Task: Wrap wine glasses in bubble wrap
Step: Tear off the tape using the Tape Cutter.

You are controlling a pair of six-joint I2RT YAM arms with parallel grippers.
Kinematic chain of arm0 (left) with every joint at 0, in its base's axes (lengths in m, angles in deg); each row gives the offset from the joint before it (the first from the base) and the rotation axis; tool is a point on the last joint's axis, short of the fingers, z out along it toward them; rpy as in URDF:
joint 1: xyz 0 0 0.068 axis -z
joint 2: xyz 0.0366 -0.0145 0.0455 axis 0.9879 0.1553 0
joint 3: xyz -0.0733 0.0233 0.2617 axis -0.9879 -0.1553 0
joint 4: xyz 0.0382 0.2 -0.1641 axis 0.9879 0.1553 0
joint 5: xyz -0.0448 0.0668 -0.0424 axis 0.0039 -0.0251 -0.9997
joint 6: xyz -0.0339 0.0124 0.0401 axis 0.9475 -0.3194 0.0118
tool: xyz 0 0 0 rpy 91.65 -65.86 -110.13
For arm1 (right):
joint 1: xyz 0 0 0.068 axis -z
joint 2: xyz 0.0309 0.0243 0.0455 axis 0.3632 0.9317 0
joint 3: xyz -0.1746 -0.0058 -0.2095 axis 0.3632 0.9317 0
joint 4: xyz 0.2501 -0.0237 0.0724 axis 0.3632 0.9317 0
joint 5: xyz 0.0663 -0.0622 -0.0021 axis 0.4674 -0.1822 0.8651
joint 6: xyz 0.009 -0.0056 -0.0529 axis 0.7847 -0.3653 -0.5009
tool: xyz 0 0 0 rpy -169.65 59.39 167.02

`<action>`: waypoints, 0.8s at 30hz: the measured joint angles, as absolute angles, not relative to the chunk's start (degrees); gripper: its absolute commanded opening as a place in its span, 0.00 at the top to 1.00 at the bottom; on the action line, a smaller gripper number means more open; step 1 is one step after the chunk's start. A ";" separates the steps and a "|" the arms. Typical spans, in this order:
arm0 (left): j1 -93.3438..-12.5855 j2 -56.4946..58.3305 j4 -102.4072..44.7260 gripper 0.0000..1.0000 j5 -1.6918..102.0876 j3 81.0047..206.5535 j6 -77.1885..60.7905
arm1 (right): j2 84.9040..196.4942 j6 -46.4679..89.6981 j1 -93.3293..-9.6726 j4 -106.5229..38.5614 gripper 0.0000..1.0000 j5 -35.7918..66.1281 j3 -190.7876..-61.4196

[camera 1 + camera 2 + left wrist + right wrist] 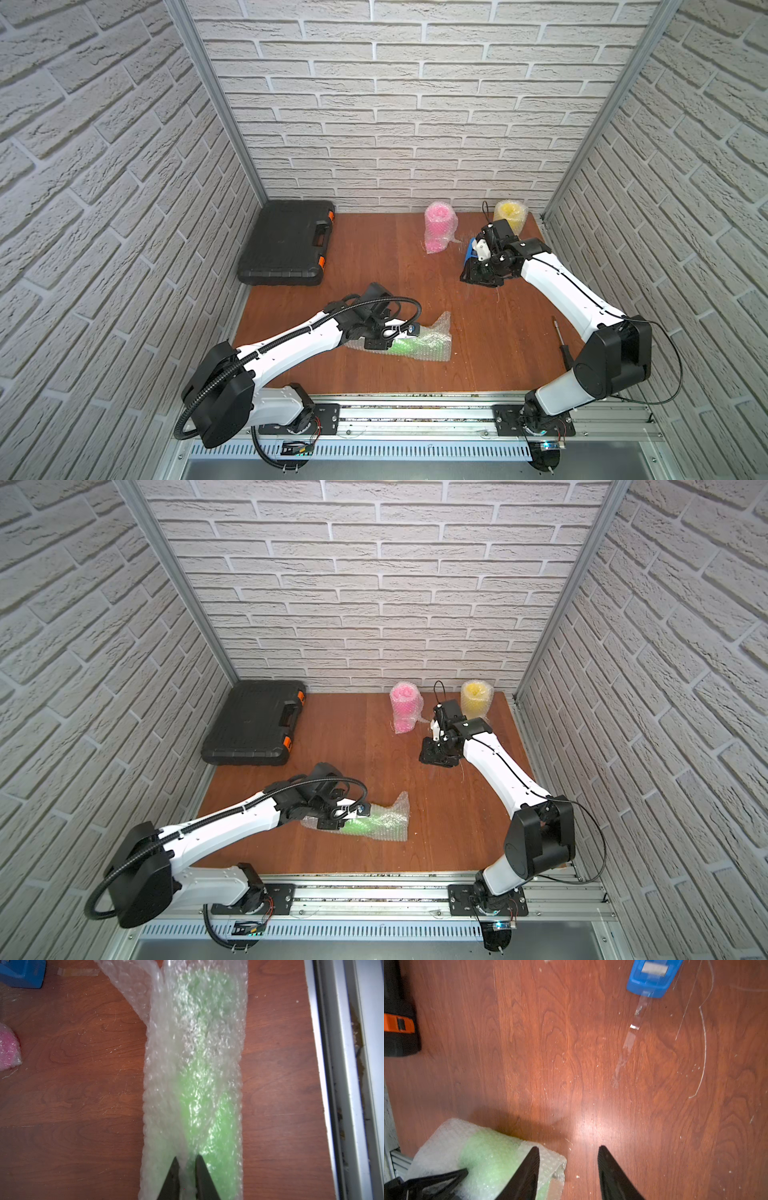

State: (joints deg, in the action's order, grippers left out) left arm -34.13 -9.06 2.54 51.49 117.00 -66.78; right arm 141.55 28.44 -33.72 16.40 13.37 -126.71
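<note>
One pink wine glass [439, 226], one yellow wine glass [510, 214] and one green wine glass [409, 345] make three. There are three sheets of bubble wrap [133, 991]. One black tool case [286, 243], one blue tape dispenser [652, 976] and one screwdriver [561, 345] lie there too.

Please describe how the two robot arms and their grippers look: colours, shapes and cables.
The left arm and right arm have white shells with black joints. A ribbed black hose runs along the left; a thin black cable loops by the right. The left gripper and right gripper have black pointed fingers.
</note>
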 measured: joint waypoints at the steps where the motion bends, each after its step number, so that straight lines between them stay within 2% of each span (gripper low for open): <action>1: -34.13 -9.06 2.54 0.85 51.49 117.00 -66.78 | 141.55 28.28 -32.76 14.41 0.56 13.41 -125.80; 4: -34.13 -9.04 2.54 0.85 51.49 117.00 -66.78 | 141.90 27.87 -29.07 7.04 0.56 14.39 -121.31; 7: -34.13 -9.04 2.54 0.85 51.49 117.00 -66.78 | 144.61 27.93 -25.46 -0.74 0.51 17.02 -117.84; 13: -34.13 -8.86 2.52 0.85 51.44 117.00 -66.78 | 155.25 28.59 -20.57 -14.90 0.50 23.00 -115.87; 18: -34.13 -8.54 2.54 0.85 51.47 117.20 -66.78 | 161.48 29.03 -19.21 -22.18 0.52 28.23 -115.92; 24: -34.13 -8.41 2.54 0.85 51.47 117.20 -66.78 | 162.90 29.11 -18.71 -26.02 0.60 32.03 -116.16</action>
State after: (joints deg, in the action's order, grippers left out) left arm -34.13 -8.41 2.54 51.47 117.20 -66.78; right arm 162.90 29.11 -18.71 -26.02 32.03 -116.16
